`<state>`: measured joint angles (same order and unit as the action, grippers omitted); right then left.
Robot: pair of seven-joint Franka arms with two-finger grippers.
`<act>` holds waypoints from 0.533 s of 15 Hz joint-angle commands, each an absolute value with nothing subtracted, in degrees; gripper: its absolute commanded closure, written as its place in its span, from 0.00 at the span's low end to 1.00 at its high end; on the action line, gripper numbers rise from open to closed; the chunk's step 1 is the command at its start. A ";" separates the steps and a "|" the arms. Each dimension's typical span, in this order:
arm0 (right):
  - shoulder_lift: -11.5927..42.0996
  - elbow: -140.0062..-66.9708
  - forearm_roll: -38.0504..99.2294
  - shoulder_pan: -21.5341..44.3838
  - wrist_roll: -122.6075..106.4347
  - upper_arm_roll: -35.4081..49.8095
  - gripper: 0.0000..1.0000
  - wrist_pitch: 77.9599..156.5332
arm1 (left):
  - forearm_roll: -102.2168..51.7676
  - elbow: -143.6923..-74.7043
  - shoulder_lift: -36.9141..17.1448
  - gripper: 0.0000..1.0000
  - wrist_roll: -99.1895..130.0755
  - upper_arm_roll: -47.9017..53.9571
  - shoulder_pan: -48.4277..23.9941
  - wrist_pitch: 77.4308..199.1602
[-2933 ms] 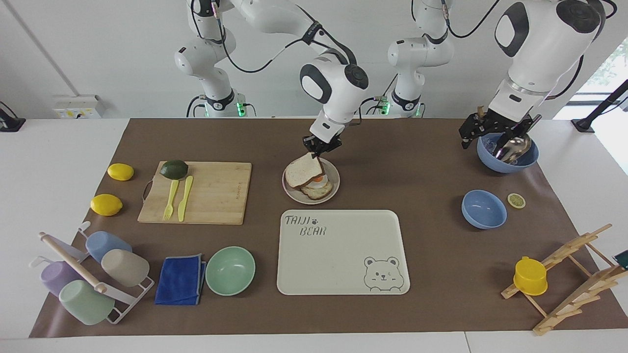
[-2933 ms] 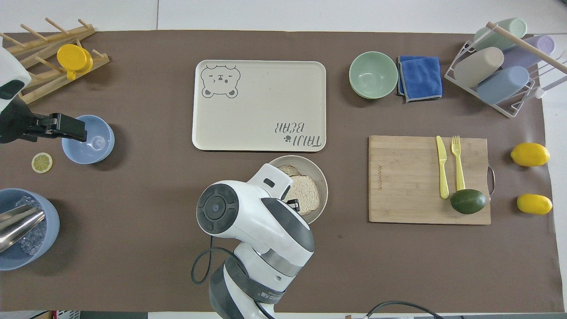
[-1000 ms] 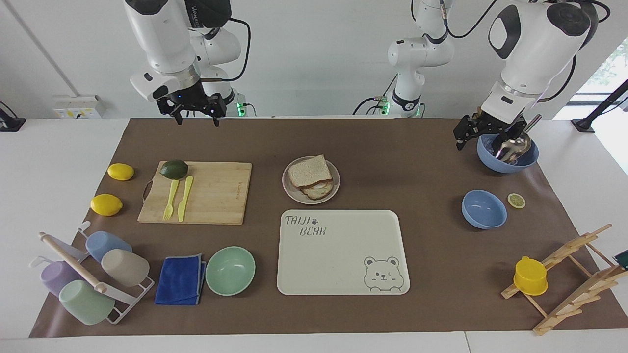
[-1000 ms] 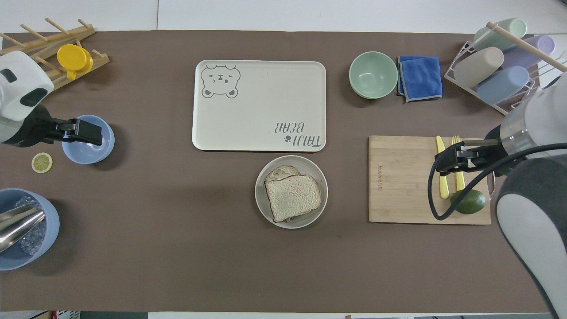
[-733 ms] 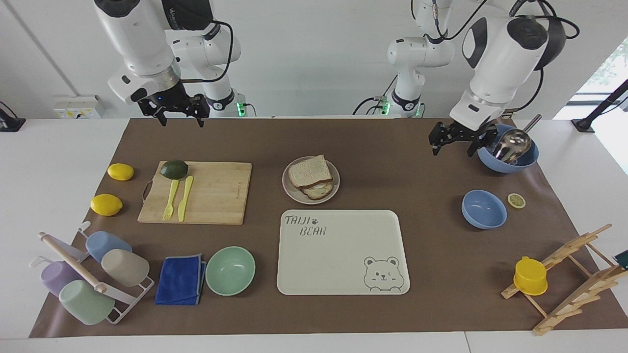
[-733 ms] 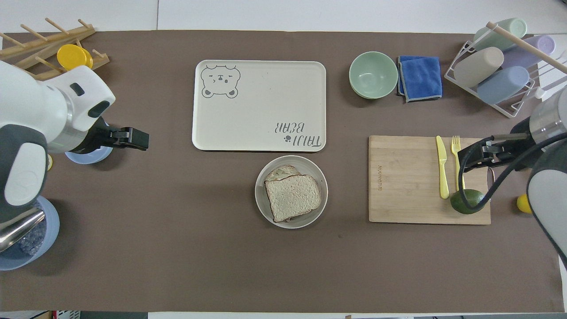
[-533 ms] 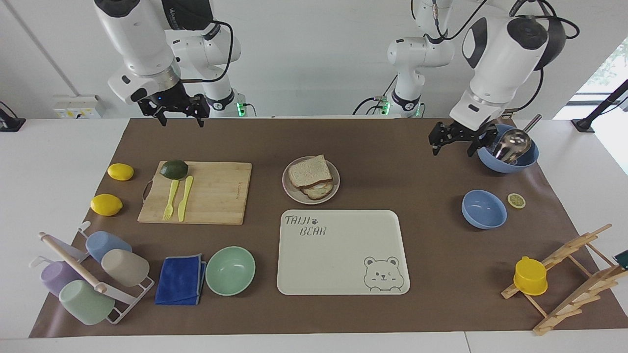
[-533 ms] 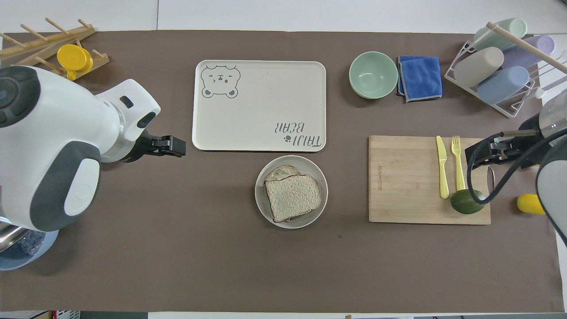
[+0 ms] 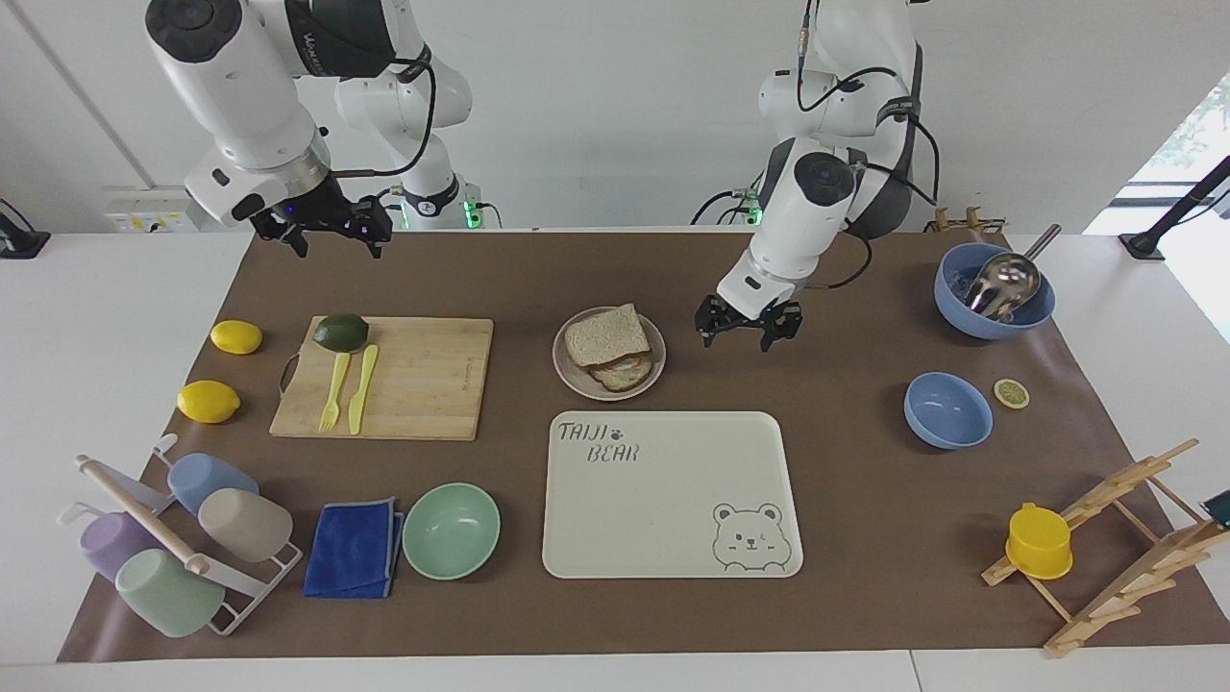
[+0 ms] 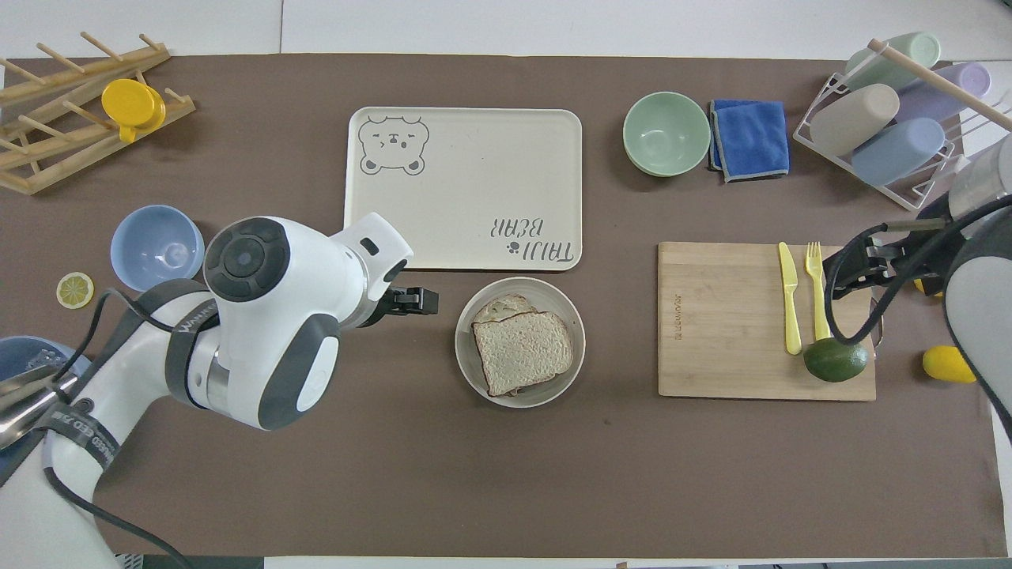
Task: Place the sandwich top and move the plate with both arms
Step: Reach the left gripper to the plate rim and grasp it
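Risk first: the left gripper (image 9: pixel 750 327) hangs low just beside the plate (image 9: pixel 567 373), toward the left arm's end of the table. Its jaws are spread and empty. The right gripper (image 9: pixel 322 231), jaws also spread and empty, is raised well apart from the plate, over the mat by the cutting board (image 9: pixel 413 380). If the left one pinches the rim and lifts alone, the plate will likely tip toward the unsupported edge. If it drifts sideways before closing, a fingertip could shove the plate across the mat. The rim is shallow and the bread reaches close to it, so a finger could also land on the crust rather than on the plate.

The sandwich top (image 9: pixel 601 336) lies flat on the toast (image 9: pixel 620 377) and is already placed. It sits a little nearer the robots than the lower slice, which peeks out on the tray's side. Loose and offset like that, it would probably slide off under any tilt or jerk.

The slice is nearly square. Its slightly longer side runs roughly along the table's length, skewed a few degrees, broad face up.

Farther out, the tray (image 9: pixel 673 500) lies just beside the plate, a likely destination. Its raised lip could catch a plate carried too low.
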<state>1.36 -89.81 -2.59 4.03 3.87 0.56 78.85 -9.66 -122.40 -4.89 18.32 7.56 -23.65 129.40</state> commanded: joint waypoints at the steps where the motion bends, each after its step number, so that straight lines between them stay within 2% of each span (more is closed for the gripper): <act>1: 1.76 -88.59 -2.81 2.73 1.76 1.14 0.00 77.61 | -10.81 -127.09 -3.51 0.00 22.05 6.77 -26.45 133.15; 5: 1.76 -88.59 -2.81 1.67 0.61 1.49 0.00 78.13 | -12.03 -130.51 -3.69 0.00 24.34 6.77 -28.65 136.22; 8: 2.02 -88.50 -2.73 0.88 0.35 1.58 0.00 81.30 | -14.94 -131.22 -3.60 0.02 27.41 6.77 -31.20 136.93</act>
<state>1.37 -89.62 -2.59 2.61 2.11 0.53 80.23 -13.33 -129.25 -4.92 24.77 7.53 -29.12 135.17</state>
